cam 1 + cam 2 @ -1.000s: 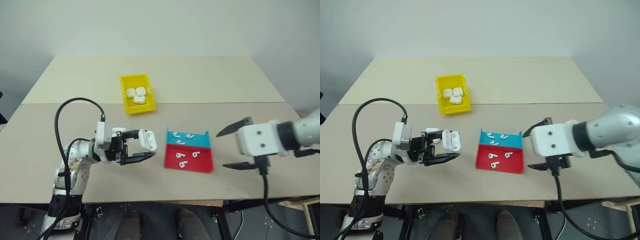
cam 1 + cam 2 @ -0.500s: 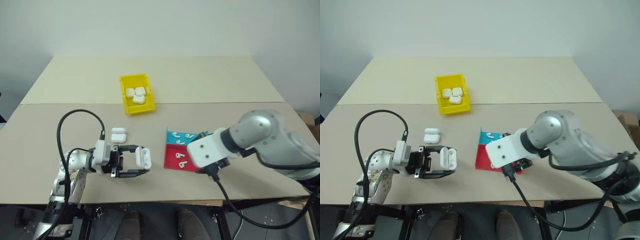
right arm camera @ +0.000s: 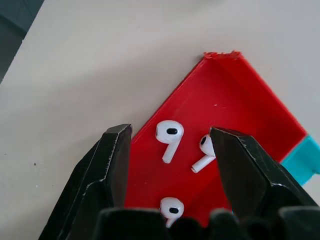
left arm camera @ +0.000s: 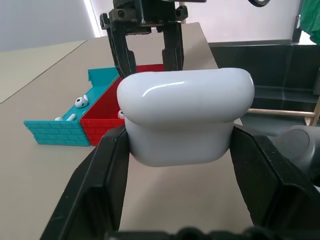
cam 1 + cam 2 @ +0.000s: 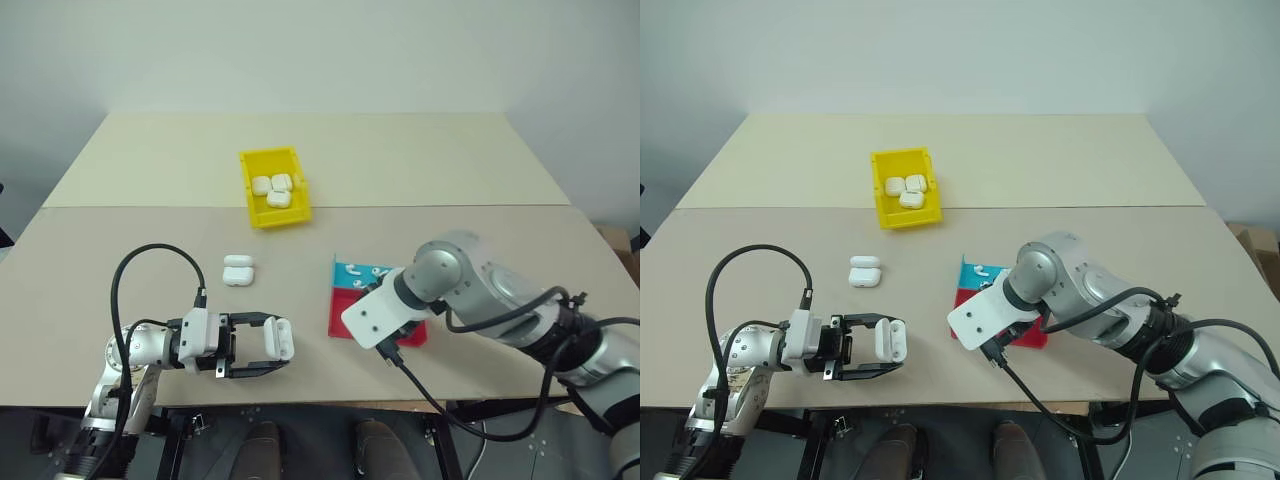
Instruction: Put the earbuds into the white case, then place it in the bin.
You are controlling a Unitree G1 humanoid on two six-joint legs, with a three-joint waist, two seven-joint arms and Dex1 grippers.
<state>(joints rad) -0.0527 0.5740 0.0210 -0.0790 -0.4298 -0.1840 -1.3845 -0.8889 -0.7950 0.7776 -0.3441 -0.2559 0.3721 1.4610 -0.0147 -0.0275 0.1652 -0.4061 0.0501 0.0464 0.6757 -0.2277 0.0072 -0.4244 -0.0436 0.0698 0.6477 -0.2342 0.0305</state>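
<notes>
Covering most of the tray [image 5: 342, 272], the right arm hides the earbuds [image 3: 168, 135] in the red part.

You're in a lab or robot test room, not a home. Plain beige table [image 5: 420, 160] made of two boards butted together, set against a bare white wall [image 5: 300, 50]. Objects are staged like a trial: a yellow bin [image 5: 274, 186], a red and teal tray [image 4: 75, 120], loose cables on the arms. Dark floor under the table edge.
</notes>
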